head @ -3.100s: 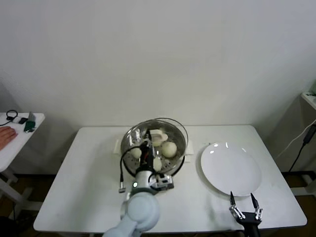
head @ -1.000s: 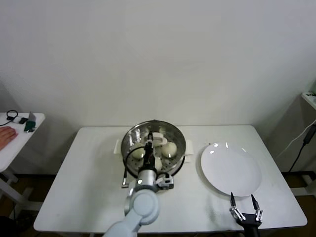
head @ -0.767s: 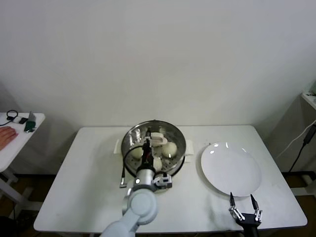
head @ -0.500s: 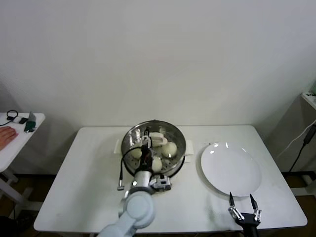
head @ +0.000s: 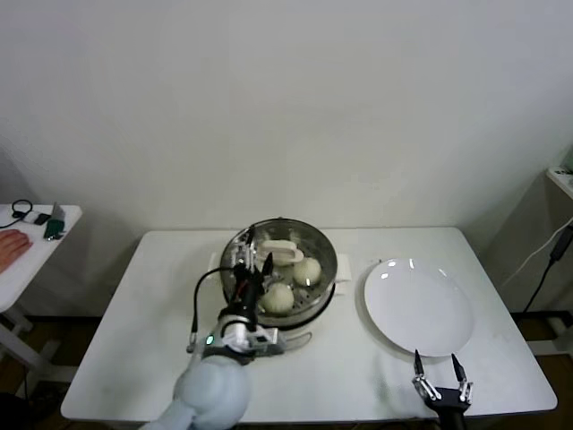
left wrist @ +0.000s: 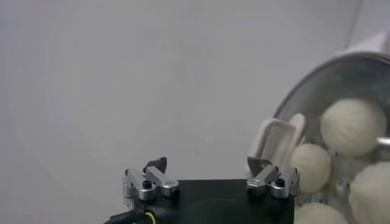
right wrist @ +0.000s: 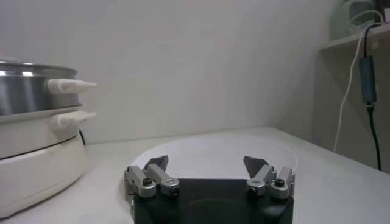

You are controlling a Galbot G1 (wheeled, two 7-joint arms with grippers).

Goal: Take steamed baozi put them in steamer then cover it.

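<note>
The fingers of the left gripper are seen spread wide apart with nothing between them, poised over the left part of the steamer, a little left of centre in the head view. In the left wrist view the same two fingers are shown parted, with the cover and its bar handle just beyond them. The cover is seated on the steamer. Its cream-white handle is laid with its long axis running roughly left to right in the head view, tilted slightly. Through the glass, the steamed baozi are seen resting on the perforated tray, one lower and one further right.

The fingers of the right gripper are likewise held apart and empty, parked at the lower right of the head view, low over the counter and near the front edge of a flat white plate. The plate is set to the right of the steamer, apart from it. A small side table is seen at the far left edge.
</note>
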